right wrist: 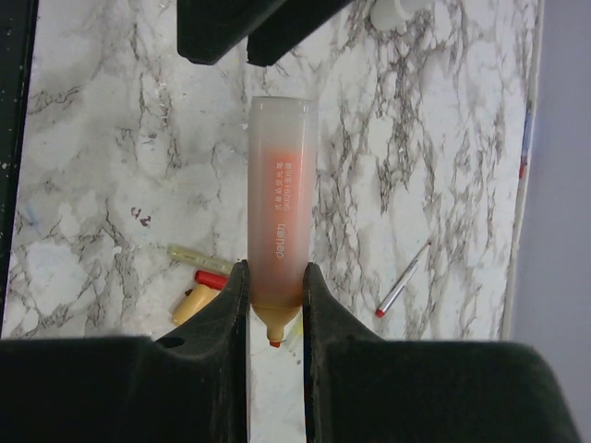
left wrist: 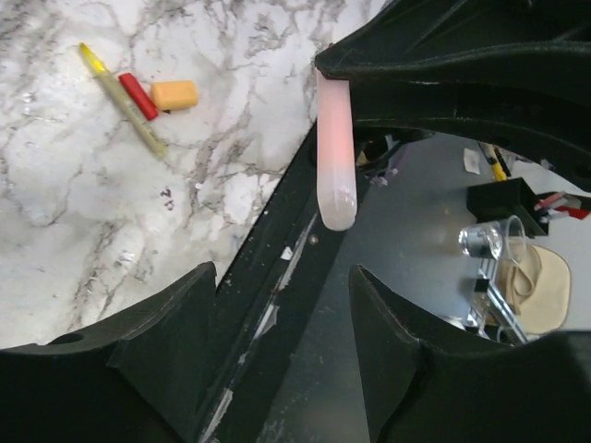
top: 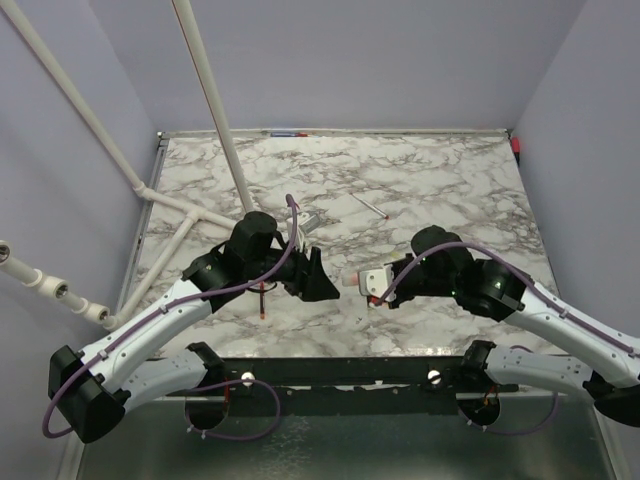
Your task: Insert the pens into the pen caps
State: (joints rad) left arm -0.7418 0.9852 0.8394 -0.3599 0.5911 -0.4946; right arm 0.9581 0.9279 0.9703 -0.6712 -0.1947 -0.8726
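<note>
**Right pincer [right wrist: 277, 277] pinching orange pen [right wrist: 282, 185], left pincer [left wrist: 282, 277] gaping before it**

The right pincer is pressing both fingers onto the orange pen near its bare tip. The pen's whitish blunt end is pointing at the left pincer, which is standing spread wide and gripping nothing, with the pen's end hanging just short of its gap.

The pens showing include the held one, a yellow pen [left wrist: 120, 97], and a slim grey pen [right wrist: 403, 279] lying well apart.

Two caps are showing. A red cap [left wrist: 138, 96] is lying against the yellow pen on the marble table [top: 430, 170], with an orange cap [left wrist: 174, 94] just beside it.

White piping [top: 215, 110] is crossing the table's left side.
</note>
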